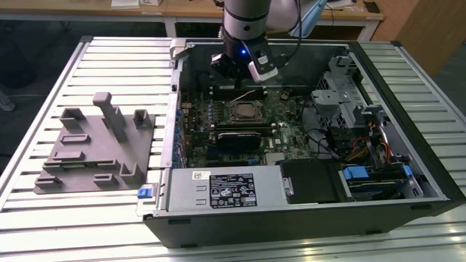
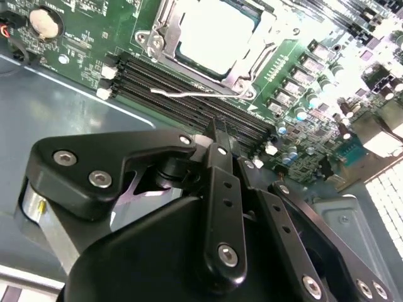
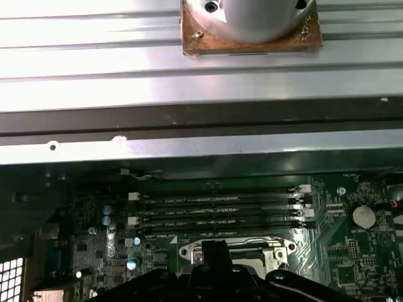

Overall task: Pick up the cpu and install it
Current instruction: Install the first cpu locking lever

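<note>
The cpu (image 1: 244,113) is a small square chip lying flat in the socket in the middle of the motherboard, inside the open computer case. Its silvery-white top (image 2: 214,31) shows bright inside the metal socket frame (image 2: 242,78). My gripper (image 1: 237,83) hangs over the board just behind the socket, above the memory slots. Its black fingers stand together, shut, with nothing between them (image 3: 214,250). In the second wrist view the gripper (image 2: 218,129) is seen edge-on, a short way from the cpu and apart from it.
A grey blocky fixture plate (image 1: 95,153) lies on the slatted table at the exterior view's left. The case holds a power supply (image 1: 226,188) in front and a drive cage (image 1: 350,103) with cables at the right. Memory slots (image 3: 220,211) run beside the socket.
</note>
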`<action>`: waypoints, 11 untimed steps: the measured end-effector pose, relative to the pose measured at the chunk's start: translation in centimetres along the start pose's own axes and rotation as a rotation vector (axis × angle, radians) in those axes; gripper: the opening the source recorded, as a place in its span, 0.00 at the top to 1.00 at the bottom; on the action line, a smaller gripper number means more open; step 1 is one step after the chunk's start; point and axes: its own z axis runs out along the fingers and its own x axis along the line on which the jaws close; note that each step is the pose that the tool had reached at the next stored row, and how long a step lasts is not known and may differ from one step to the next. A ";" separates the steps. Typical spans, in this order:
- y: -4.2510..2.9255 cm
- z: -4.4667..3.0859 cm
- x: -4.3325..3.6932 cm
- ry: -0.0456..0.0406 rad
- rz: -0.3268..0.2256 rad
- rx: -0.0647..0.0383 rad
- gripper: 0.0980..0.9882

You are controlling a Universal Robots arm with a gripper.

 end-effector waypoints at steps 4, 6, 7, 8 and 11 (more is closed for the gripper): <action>0.00 0.01 -0.01 -0.0007 0.002 0.000 0.99; 0.01 0.02 -0.02 -0.0122 0.014 0.014 0.99; 0.00 0.02 -0.01 -0.0199 0.021 0.022 0.99; 0.00 0.03 -0.01 -0.0278 0.029 0.029 0.99; -0.03 0.13 -0.01 -0.0508 0.054 0.035 0.99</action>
